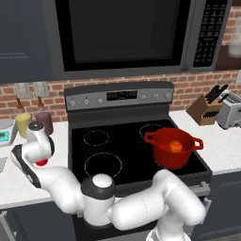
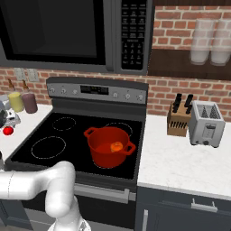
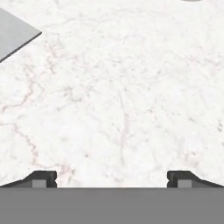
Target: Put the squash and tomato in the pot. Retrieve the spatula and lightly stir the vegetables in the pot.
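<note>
Left base view: your round orange squash point(image 1: 175, 146) already sits in the bright red two-handled pot point(image 1: 172, 148), far right of the hand; small red tomato point(image 1: 42, 162) peeks out under the wrist.

Right base view: tomato point(image 2: 7, 131) rests on white marble counter point(image 2: 18, 131).

Hand view: gripper point(image 3: 112, 179) spread wide, empty over marble. You're on the tomato pickup, I'd say; next, centre on it and descend.

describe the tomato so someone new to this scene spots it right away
Start at the black stove and move to the white counter on its left. The tomato sits there, near the two bottles by the brick wall. It is the one small, round, bright red thing on that counter; the orange squash lies inside the red pot.
</note>
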Robot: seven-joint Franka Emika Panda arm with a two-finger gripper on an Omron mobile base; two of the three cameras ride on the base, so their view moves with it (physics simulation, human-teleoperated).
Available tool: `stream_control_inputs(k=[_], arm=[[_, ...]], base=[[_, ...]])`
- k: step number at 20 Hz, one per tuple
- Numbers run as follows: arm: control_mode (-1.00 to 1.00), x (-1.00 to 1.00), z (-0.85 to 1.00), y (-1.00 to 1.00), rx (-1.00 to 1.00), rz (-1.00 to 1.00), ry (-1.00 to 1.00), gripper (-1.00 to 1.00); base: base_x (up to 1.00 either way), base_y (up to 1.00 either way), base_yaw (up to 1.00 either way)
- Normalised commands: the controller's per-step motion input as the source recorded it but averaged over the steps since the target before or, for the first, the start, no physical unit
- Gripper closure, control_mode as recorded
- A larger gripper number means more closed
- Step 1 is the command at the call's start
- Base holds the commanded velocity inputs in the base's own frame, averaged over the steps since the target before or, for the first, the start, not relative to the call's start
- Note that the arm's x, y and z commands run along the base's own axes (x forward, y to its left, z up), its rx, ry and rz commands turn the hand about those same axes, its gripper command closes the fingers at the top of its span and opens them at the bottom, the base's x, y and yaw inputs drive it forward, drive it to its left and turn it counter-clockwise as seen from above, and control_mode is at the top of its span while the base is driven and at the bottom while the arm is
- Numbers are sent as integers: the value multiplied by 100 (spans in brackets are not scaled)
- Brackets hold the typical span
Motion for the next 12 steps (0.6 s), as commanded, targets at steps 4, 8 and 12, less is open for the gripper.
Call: stream_control_inputs(k=[4,8,12], arm=[[-100,39,-33,8,-9,0,2,-100],[-100,4,-17,-6,-8,0,0,-100],[-100,-69,-11,-49,-3,0,1,-100]], base=[[0,0,0],[0,0,0],[0,0,0]])
